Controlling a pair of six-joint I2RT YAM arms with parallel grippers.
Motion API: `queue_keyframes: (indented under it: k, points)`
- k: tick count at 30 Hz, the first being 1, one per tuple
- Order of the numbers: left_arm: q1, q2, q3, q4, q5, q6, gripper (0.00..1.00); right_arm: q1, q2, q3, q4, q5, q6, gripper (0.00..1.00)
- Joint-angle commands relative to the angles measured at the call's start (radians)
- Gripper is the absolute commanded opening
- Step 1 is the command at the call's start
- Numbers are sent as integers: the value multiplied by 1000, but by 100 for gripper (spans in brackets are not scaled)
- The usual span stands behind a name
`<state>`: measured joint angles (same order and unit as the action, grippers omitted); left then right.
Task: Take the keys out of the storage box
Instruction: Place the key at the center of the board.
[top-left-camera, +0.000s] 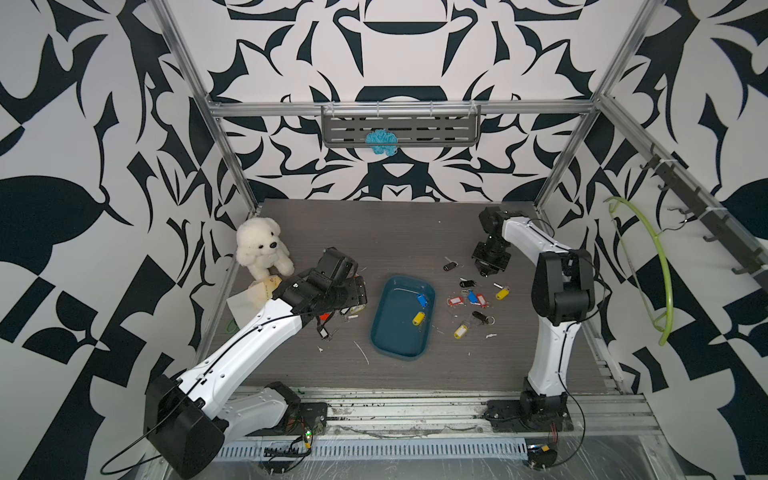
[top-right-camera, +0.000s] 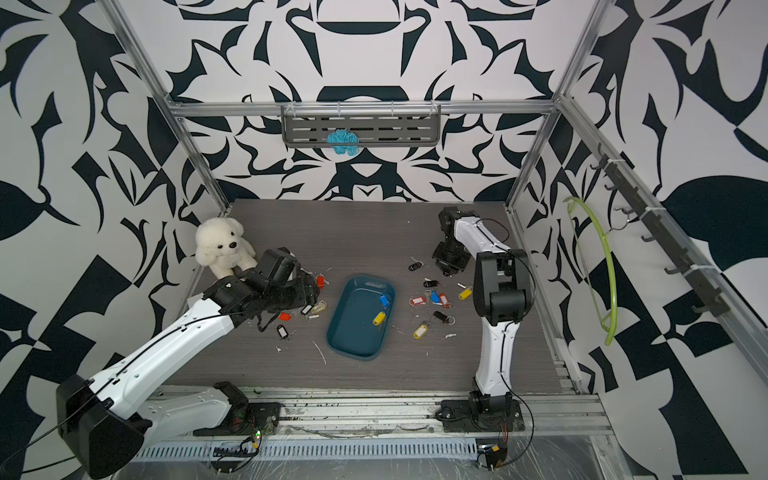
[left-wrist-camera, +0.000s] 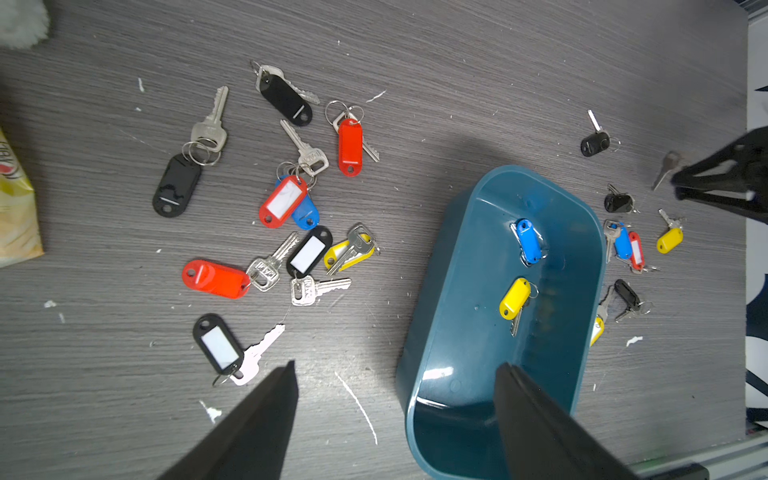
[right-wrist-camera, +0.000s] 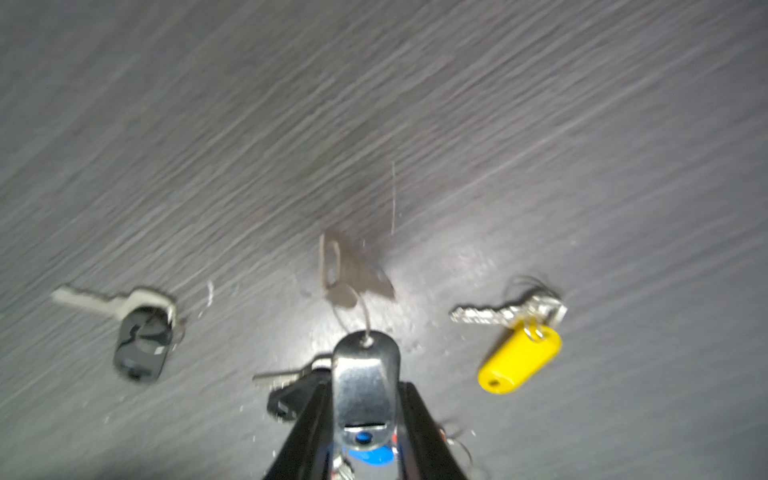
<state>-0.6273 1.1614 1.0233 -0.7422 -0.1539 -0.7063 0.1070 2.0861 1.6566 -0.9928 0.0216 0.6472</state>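
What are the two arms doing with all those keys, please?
The arms are gathering them into the box. Most keys lie on the table on both sides of it; only a blue-tagged key and a yellow-tagged key are inside. The right gripper is low over the table with a tagged key between its jaws; whether it grips it is unclear. The left gripper hovers open and empty beside the box.

Glossy plastic storage box (left-wrist-camera: 457, 266), metal keys (left-wrist-camera: 210, 131), matt woodgrain table (left-wrist-camera: 415, 62).
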Motion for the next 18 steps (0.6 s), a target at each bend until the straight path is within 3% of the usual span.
queue_keyframes:
  k: [1, 4, 8, 12, 18]
  points:
    - [2, 13, 39, -50, -13, 20, 82, 0, -34, 42, -14, -10, -23, 57]
    - [3, 19, 45, -59, -20, 34, 83, 0, -77, 37, -31, 0, -30, 71]
    - [3, 36, 46, -46, -15, 39, 84, -2, -186, 32, -62, -8, -49, 72]
    - [3, 69, 59, -26, 3, 45, 84, 0, -372, -60, -44, -69, -56, 64]
    - [2, 106, 67, 19, 49, 46, 81, 22, -684, -322, 24, -167, -55, 53]
